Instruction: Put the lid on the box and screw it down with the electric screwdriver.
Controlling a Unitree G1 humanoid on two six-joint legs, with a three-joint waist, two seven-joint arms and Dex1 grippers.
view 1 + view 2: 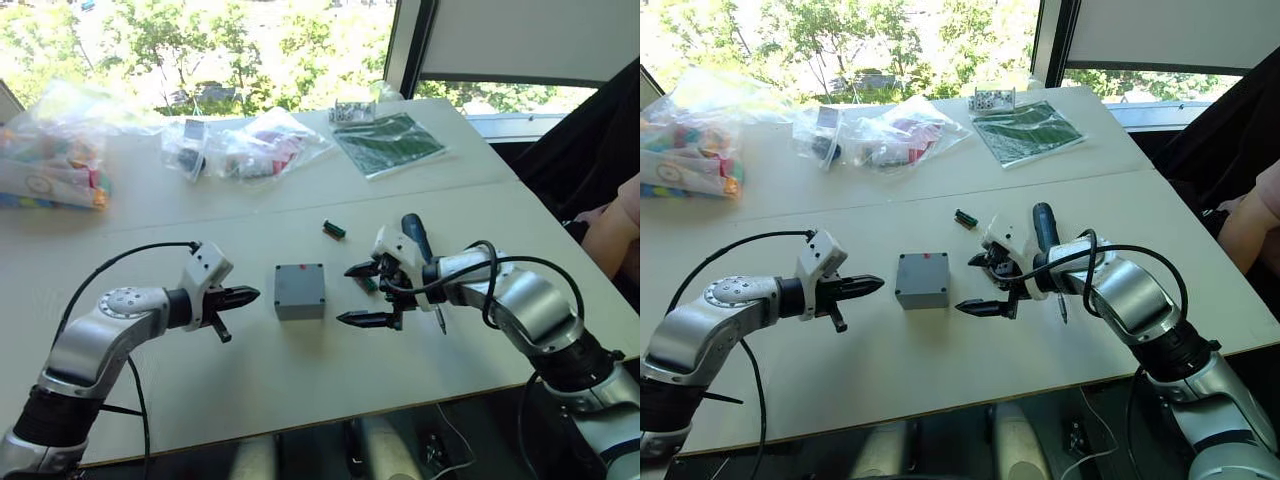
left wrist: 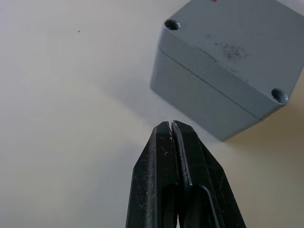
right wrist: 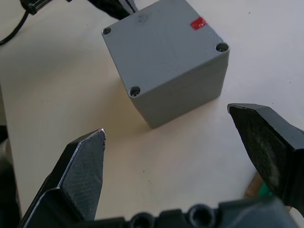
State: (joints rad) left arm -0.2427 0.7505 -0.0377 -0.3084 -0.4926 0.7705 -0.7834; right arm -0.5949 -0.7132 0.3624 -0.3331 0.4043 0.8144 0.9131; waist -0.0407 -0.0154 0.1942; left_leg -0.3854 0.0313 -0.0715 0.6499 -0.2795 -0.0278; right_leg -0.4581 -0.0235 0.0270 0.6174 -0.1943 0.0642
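2 grippers flanked the box [image 1: 299,290] on the white table [image 1: 300,390] — the left gripper [image 1: 243,296] pinched closed on nothing, the right gripper [image 1: 356,294] spread wide and empty. The lid [image 3: 161,45] sat on the box; the electric screwdriver [image 1: 418,240] lay beyond the right wrist.

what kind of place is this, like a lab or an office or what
Probably an office or lab workroom used for assembly practice: a large white table beside a window onto trees, with plastic bags of small parts and a grey box laid out.
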